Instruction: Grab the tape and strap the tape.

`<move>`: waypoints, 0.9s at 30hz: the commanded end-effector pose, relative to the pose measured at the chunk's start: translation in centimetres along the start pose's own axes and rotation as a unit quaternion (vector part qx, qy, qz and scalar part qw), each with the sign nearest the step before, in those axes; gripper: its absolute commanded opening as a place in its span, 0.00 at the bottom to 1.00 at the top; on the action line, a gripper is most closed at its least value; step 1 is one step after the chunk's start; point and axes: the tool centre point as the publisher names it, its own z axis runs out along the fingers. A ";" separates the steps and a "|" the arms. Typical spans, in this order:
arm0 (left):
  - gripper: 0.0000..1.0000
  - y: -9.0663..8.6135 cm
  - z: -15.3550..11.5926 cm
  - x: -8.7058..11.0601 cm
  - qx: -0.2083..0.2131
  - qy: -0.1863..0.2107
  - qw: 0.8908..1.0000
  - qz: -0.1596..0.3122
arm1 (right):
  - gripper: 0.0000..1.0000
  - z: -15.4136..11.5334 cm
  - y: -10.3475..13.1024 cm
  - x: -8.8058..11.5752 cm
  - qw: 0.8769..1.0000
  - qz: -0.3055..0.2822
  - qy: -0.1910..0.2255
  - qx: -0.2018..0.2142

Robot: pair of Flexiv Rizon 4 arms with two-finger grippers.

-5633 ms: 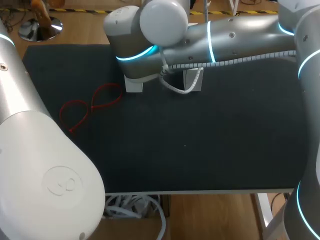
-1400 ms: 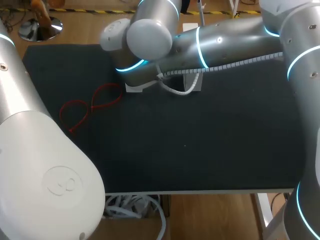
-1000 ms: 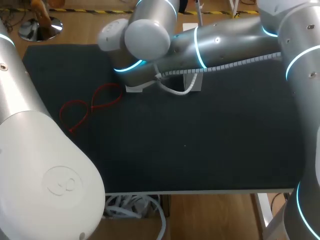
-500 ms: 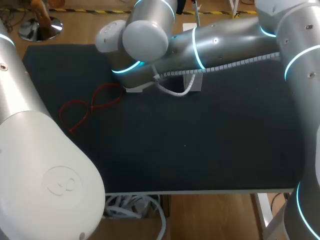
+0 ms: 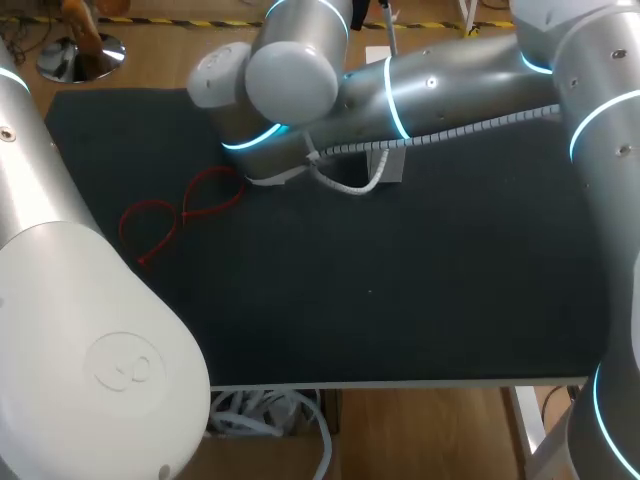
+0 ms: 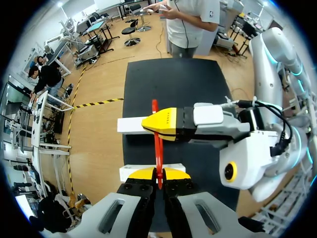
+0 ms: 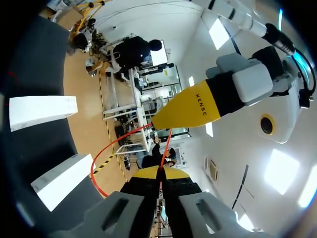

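A thin red strap (image 6: 156,146) is stretched between my two grippers above the black mat (image 6: 168,79). In the left wrist view my left gripper (image 6: 158,173) is shut on its near end. My right gripper (image 6: 155,125) comes in from the side and pinches the strap further along. The right wrist view has my right gripper (image 7: 159,174) shut on the strap (image 7: 116,145), which bows out in a loop, and my left gripper (image 7: 163,121) just ahead. In the head view both grippers are hidden behind my right arm (image 5: 400,85).
Another red strap (image 5: 180,212), curled in two loops, lies on the left part of the mat (image 5: 400,280). Two white blocks (image 6: 131,125) (image 6: 130,172) stand on the mat under the grippers; one block (image 5: 388,165) shows below my right arm.
My right arm has shifted a little to the left over the mat. Both grippers stay shut on the strap.
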 end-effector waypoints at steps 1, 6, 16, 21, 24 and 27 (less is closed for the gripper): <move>0.00 -0.1 -0.1 0.0 -0.002 0.001 1.000 0.000 | 0.00 -0.2 0.0 -0.3 1.000 -0.001 0.008 -0.004; 0.00 -0.1 -0.1 0.0 -0.002 0.001 1.000 0.000 | 0.00 -0.3 0.2 -0.2 1.000 0.000 0.011 -0.009; 0.00 -0.1 -0.1 0.0 -0.002 0.001 1.000 0.000 | 0.00 -0.6 0.5 0.0 1.000 0.005 0.016 -0.013; 0.00 -0.1 -0.1 0.0 -0.002 0.001 1.000 0.000 | 0.00 -0.7 0.7 -0.1 1.000 0.009 0.016 -0.016; 0.00 -0.1 -0.1 0.0 -0.002 0.001 1.000 0.000 | 0.00 -0.7 0.9 -0.2 1.000 0.013 0.015 -0.016; 0.00 -0.1 -0.1 0.0 -0.002 0.001 1.000 0.000 | 0.00 -0.7 0.9 -0.3 1.000 0.014 0.014 -0.016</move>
